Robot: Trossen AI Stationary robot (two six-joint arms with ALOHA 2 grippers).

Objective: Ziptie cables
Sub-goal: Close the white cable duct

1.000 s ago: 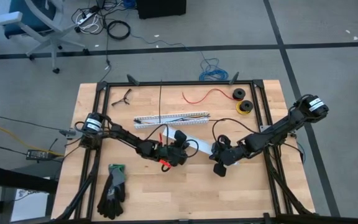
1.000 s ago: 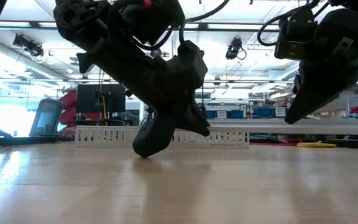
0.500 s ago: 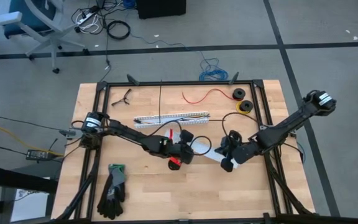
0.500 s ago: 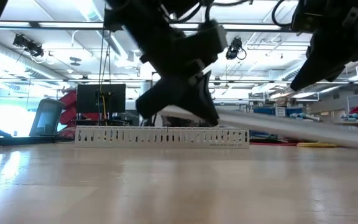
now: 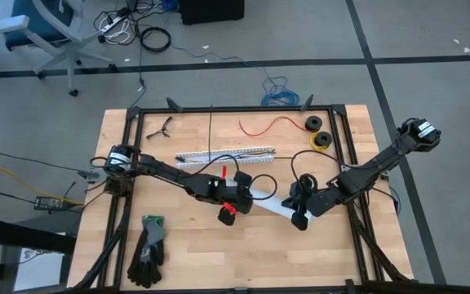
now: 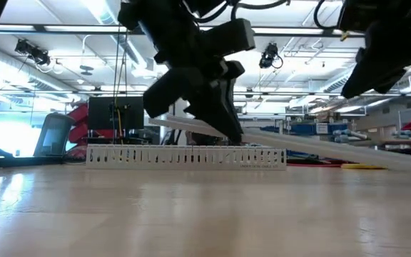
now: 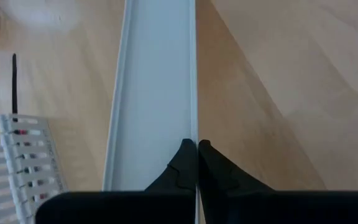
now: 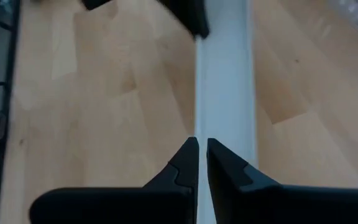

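Note:
A plain white channel piece (image 5: 266,198) hangs above the middle of the table between my two grippers; the low view shows it as a long pale bar (image 6: 312,143). My left gripper (image 5: 246,192) is shut on its left end, and my right gripper (image 5: 294,211) is above its right end. The left gripper's dark fingers (image 8: 194,18) also show at the channel's far end in the right wrist view. I can make out cables in the high view. My left gripper (image 7: 196,148) pinches one thin side wall (image 7: 195,121) of the channel between its two fingers, near the channel's left end. The fingers slant down and lie along the channel. This end of the channel is clear of the table. My right gripper (image 8: 200,146) holds nothing and is above the channel, near the channel's right end. The fingers slant down and point along the channel toward the left gripper. This end slopes down toward the table.
A white slotted channel (image 5: 227,155) lies behind the grippers, also seen in the low view (image 6: 184,155). Black gloves (image 5: 148,245) lie near left, a single red wire (image 5: 268,124) and two spools (image 5: 317,135) lie far right, and a small dark tool (image 5: 161,128) lies far left.
Both grippers have risen, and the left one has lifted the white channel by its left end. My left gripper, whose finger stood down at the tabletop, has tipped and rolled as it came up. My right gripper has drawn a little toward the table's right edge.

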